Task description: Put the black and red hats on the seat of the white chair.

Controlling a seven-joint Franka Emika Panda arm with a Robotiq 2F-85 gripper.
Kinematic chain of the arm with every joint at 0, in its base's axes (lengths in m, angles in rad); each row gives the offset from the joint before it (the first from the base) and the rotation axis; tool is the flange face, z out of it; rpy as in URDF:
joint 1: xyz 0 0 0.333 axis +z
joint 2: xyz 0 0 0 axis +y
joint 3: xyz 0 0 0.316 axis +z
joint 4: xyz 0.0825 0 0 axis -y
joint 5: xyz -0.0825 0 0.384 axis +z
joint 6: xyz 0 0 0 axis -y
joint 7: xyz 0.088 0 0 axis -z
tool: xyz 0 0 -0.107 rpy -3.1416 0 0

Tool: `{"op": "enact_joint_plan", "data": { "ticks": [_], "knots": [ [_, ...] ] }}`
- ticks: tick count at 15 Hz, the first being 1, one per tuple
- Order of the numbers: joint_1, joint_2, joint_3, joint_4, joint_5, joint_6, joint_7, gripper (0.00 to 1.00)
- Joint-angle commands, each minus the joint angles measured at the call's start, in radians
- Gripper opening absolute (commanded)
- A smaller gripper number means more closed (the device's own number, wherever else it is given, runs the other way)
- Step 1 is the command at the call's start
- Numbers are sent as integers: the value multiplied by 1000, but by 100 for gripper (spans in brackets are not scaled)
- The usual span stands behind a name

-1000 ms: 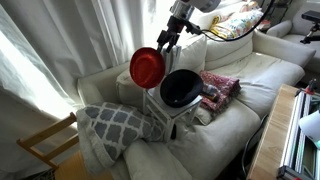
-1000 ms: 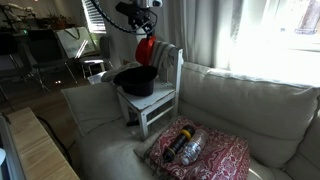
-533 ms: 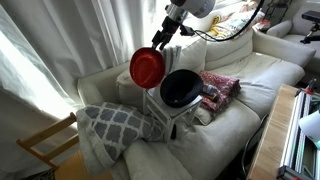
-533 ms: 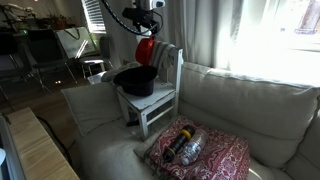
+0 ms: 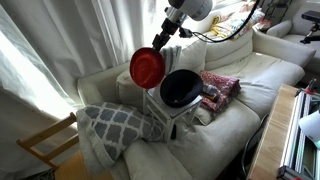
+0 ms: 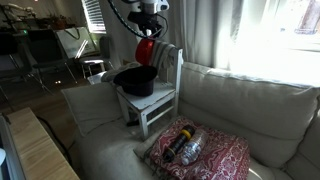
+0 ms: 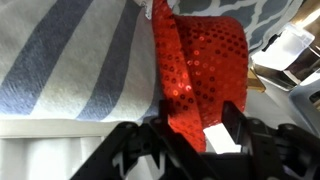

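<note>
A pale sofa point(image 5: 255, 85) carries a white chair point(image 6: 172, 70). A grey patterned cushion point(image 5: 115, 122) lies beside the chair. The black hat point(image 5: 180, 88) sits on the seat of the chair. The red hat point(image 5: 147, 67) hangs on the chair back, apart from the black hat. In the wrist view the claw point(image 7: 197, 120) is closing on the edge of the red hat.

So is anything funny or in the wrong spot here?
Yes: the white chair stands up on the sofa cushions, not on a floor, with the black hat on its seat. The red hat hangs on the chair back, with the fingers closing on it.
</note>
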Motion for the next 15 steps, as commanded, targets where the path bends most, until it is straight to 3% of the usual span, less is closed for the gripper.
{"op": "enact_joint_plan", "data": {
  "ticks": [1, 3, 4, 7, 9, 15],
  "knots": [
    [-26, 45, 32, 35, 22, 23, -50, 62],
    [-30, 51, 35, 43, 23, 18, -55, 37],
    [-30, 50, 34, 46, 21, 13, -53, 35],
    [-35, 50, 36, 52, 22, 7, -54, 11],
    [-36, 44, 37, 49, 19, 3, -51, 0],
    [-71, -48, 101, 31, 135, -79, -86, 1]
  ]
}}
